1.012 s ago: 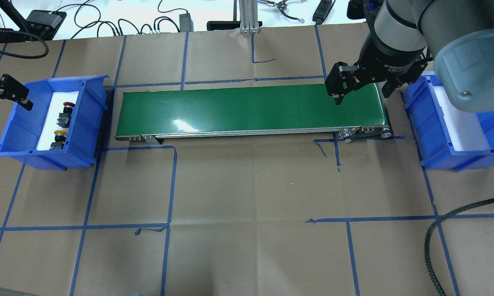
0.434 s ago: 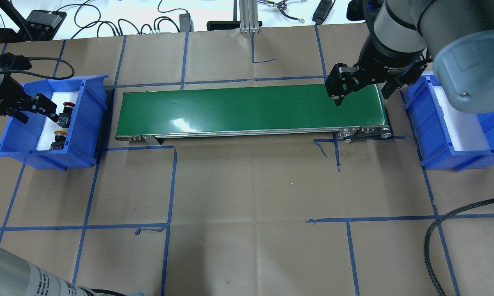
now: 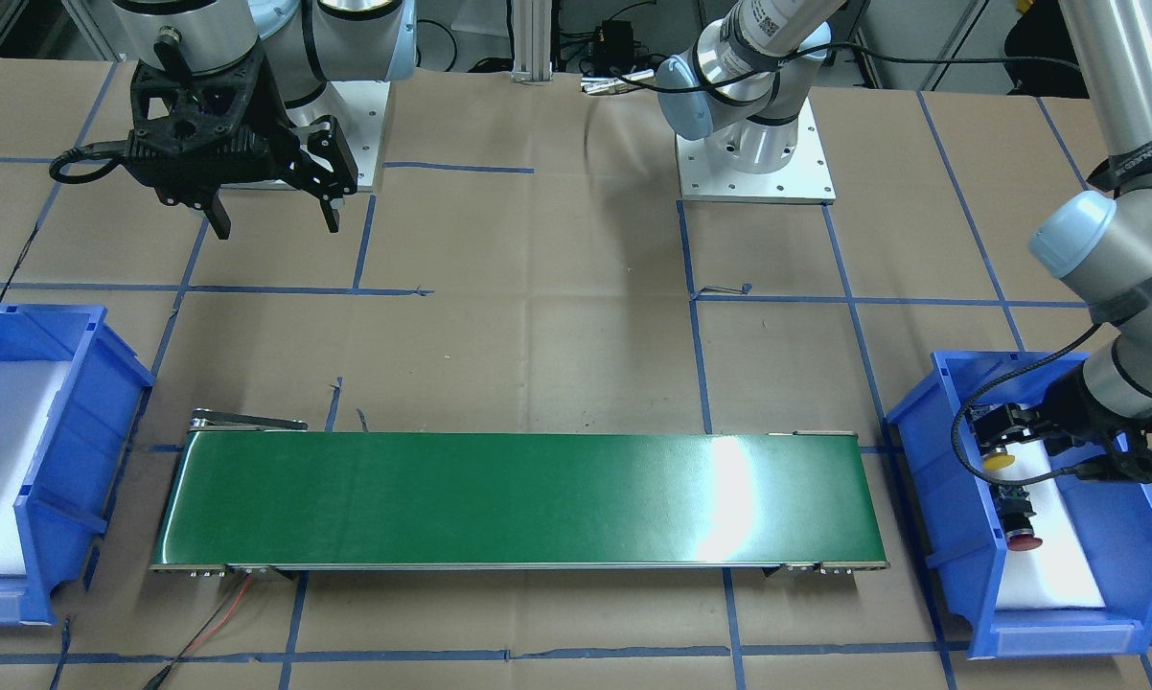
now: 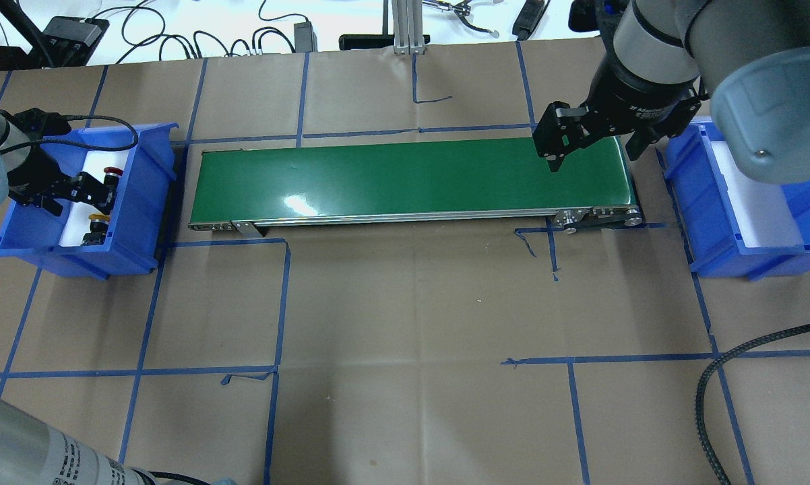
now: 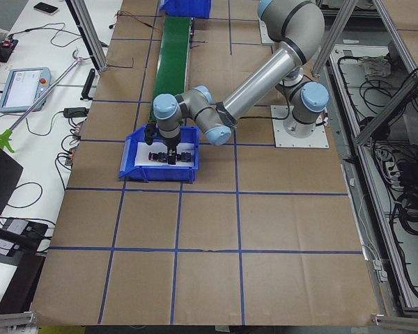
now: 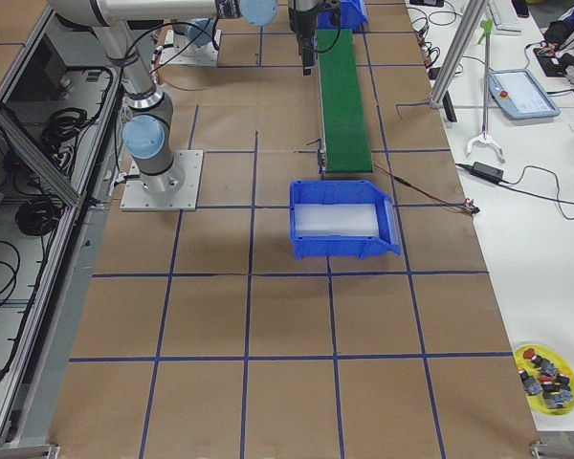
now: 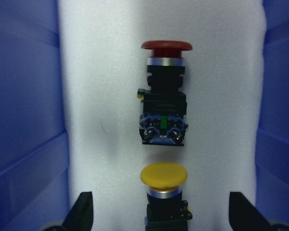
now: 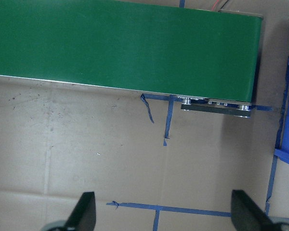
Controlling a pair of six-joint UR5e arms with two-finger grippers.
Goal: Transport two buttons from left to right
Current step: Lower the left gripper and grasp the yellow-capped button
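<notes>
The buttons, the red button (image 7: 165, 46) and the yellow button (image 7: 164, 176), lie end to end on white foam (image 7: 101, 96) in the blue bin (image 4: 145, 202) at the tabletop's left edge, the yellow one nearer the robot. The left gripper (image 7: 163, 214) hangs in that bin, spread wide, fingers (image 7: 82, 211) either side of the yellow button without touching it. The right gripper (image 3: 277, 228) hovers over bare tabletop beside the green conveyor belt (image 4: 412, 178) at the end nearer the right edge — also spread wide, holding nothing.
</notes>
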